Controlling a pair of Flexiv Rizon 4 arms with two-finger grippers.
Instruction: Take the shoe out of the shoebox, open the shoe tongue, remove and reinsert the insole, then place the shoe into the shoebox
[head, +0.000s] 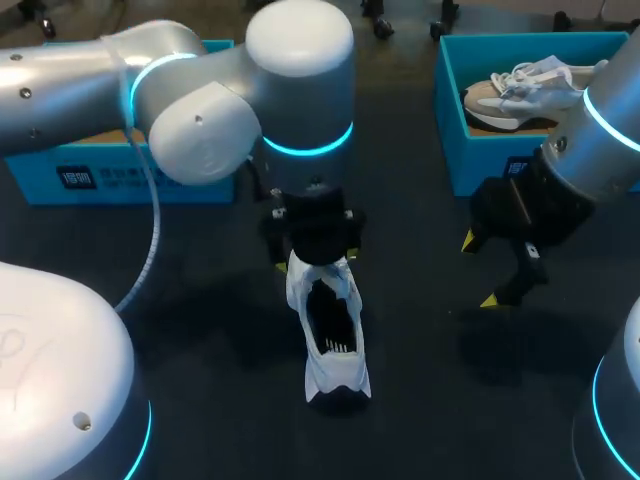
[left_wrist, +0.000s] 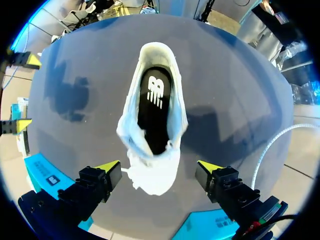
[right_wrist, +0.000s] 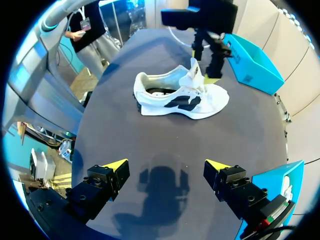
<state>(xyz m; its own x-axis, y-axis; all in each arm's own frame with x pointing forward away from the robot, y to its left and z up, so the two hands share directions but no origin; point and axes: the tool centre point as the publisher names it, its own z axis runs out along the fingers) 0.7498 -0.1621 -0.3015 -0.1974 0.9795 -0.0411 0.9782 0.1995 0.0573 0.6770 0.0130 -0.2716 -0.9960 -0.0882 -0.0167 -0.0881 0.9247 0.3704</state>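
Mid-table, the white sneaker (head: 328, 330) stands upright, tongue (left_wrist: 132, 137) raised, black insole (left_wrist: 154, 110) exposed. My left gripper (left_wrist: 160, 167) hangs wide over its toe, and my right gripper (right_wrist: 167, 167) is wide too, well apart. Next, I'd pinch the insole alone, clear of the tongue.

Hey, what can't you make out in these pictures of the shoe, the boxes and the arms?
Head view: the left arm covers most of the left shoebox; its inside is mostly hidden.
Head view: the left hand hides the toe end of the white shoe.
Head view: the right arm covers one end of the tan shoe in the right shoebox.
Left wrist view: the insole disappears under the tongue.
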